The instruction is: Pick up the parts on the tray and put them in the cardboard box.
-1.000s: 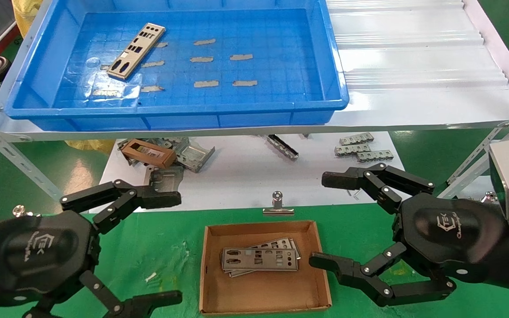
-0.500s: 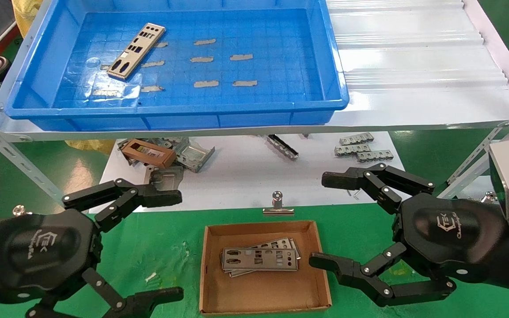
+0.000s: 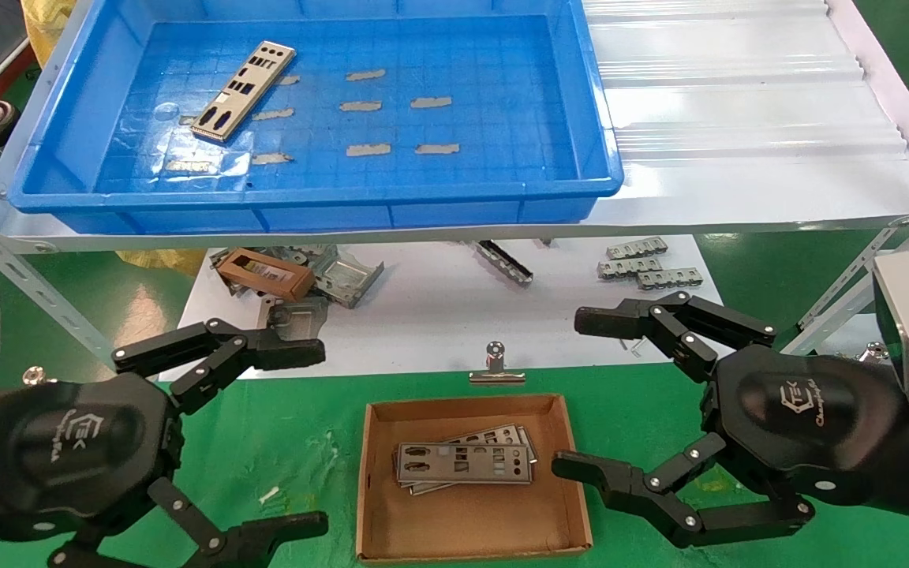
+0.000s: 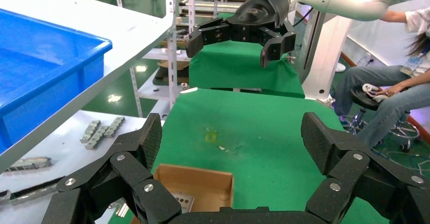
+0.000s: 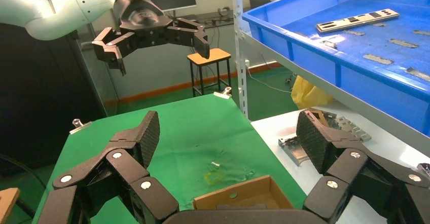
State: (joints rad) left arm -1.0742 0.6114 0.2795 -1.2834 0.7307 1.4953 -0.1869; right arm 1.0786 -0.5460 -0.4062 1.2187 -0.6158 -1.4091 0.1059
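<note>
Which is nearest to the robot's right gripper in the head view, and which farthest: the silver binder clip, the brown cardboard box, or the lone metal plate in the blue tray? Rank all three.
Measured from the right gripper, open at the right:
1. Brown cardboard box, just to its left, lower finger at its edge.
2. Silver binder clip, beyond the box's far wall.
3. Lone metal plate, far left in the blue tray on the shelf.

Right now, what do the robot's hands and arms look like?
Both the left hand and the right hand are black, with rounded bodies carrying a pale logo. Each has two jointed fingers studded with silver rivets and textured black pads. The wrists carry grey boxes, and the arms are white.
</note>
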